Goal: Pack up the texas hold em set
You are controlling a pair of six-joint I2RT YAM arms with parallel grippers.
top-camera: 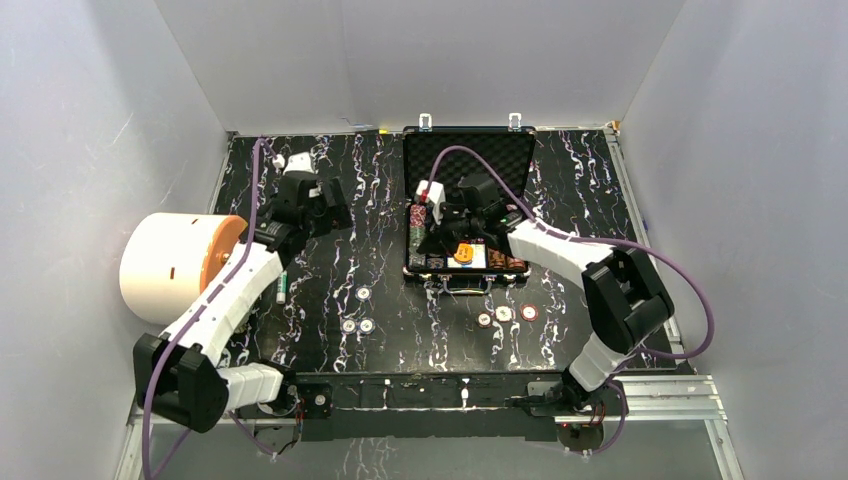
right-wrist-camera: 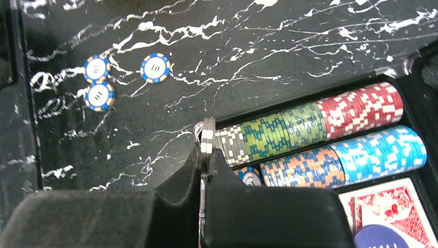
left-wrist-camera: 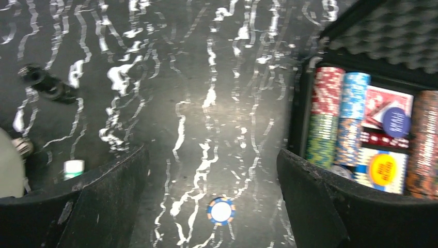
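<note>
My left end effector (top-camera: 325, 205) hangs spread wide over the bench (top-camera: 330, 270), left of the open black case (top-camera: 468, 131), and a blue chip (left-wrist-camera: 221, 211) lies low in the middle of its wrist view. My right end effector (right-wrist-camera: 206, 155) is pressed together on a thin stack of grey-edged chips (right-wrist-camera: 207, 135) at the case's corner, beside the rows of chips (right-wrist-camera: 320, 124) and a red card deck (right-wrist-camera: 392, 206). The case sits upper centre of the top view, with loose chips (top-camera: 503, 313) on the bench below it.

table (top-camera: 400, 320): glossy marble-look | briefcase foam (left-wrist-camera: 392, 31): matt, dimpled | latches (top-camera: 425, 121): shiny metal | poker chips (right-wrist-camera: 320, 119): smooth
</note>
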